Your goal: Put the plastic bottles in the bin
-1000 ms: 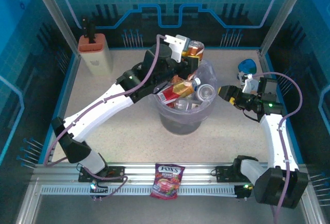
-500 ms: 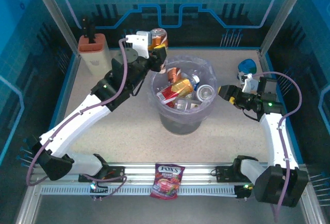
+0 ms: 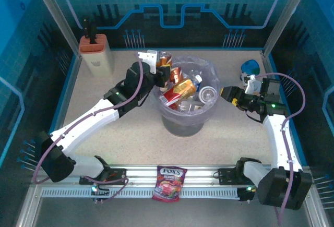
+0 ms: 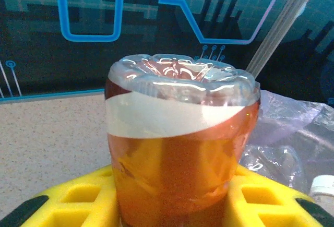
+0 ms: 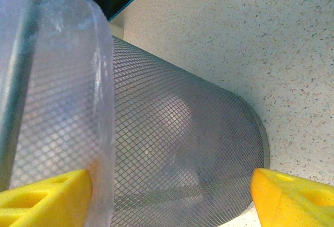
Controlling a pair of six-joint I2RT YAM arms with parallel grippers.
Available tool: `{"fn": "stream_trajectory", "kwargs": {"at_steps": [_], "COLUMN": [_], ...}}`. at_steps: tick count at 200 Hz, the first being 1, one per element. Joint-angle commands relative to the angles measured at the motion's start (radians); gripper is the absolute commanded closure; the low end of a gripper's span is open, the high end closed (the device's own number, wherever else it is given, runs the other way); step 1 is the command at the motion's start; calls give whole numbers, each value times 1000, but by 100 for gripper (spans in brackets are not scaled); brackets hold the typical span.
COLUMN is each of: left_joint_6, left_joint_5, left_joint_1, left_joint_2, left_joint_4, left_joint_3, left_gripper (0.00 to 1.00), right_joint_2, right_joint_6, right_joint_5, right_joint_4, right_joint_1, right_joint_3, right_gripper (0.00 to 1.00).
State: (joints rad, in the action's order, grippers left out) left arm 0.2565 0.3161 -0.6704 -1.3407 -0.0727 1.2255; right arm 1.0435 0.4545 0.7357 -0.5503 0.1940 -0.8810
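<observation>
The orange bottle is back at the bin rim
The left gripper clamps it, drop likely next; right gripper gapes alongside.

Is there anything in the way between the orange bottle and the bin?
Nothing visible. The left gripper holds the orange bottle right beside the bin's left rim. The bin is heaped with other bottles, though.

Speckled beige tabletop. The bin stands upright near its centre. A beige block stands at the far left corner, and a blue cup at the far right. A candy bag lies across the near-edge rails.
</observation>
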Motion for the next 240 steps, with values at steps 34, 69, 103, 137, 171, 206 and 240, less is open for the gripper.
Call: {"fn": "stream_trajectory", "kwargs": {"at_steps": [34, 69, 103, 137, 171, 206, 240], "left_joint_6": [-10, -54, -9, 83, 137, 196, 204], "left_joint_5": [-150, -158, -108, -166, -141, -125, -119], "left_joint_1": [-17, -15, 27, 33, -15, -27, -27], "left_joint_2": [20, 16, -41, -60, 19, 11, -40], "left_joint_4": [-146, -193, -171, -161, -218, -208, -169], "left_joint_3": [112, 262, 371, 347, 196, 86, 68], "left_gripper": [38, 16, 35, 56, 71, 75, 78], "right_joint_2": [4, 4, 9, -2, 5, 11, -4], "right_joint_6": [5, 7, 12, -1, -16, 16, 33], "right_joint_5": [-1, -1, -2, -21, -27, -9, -10], "right_joint_4": [7, 13, 22, 3, -12, 30, 34], "right_joint_1": [-22, -30, -38, -39, -39, -44, -50], "right_joint_3": [-26, -21, -12, -13, -24, -6, -4], "right_gripper": [19, 19, 19, 19, 19, 19, 19]}}
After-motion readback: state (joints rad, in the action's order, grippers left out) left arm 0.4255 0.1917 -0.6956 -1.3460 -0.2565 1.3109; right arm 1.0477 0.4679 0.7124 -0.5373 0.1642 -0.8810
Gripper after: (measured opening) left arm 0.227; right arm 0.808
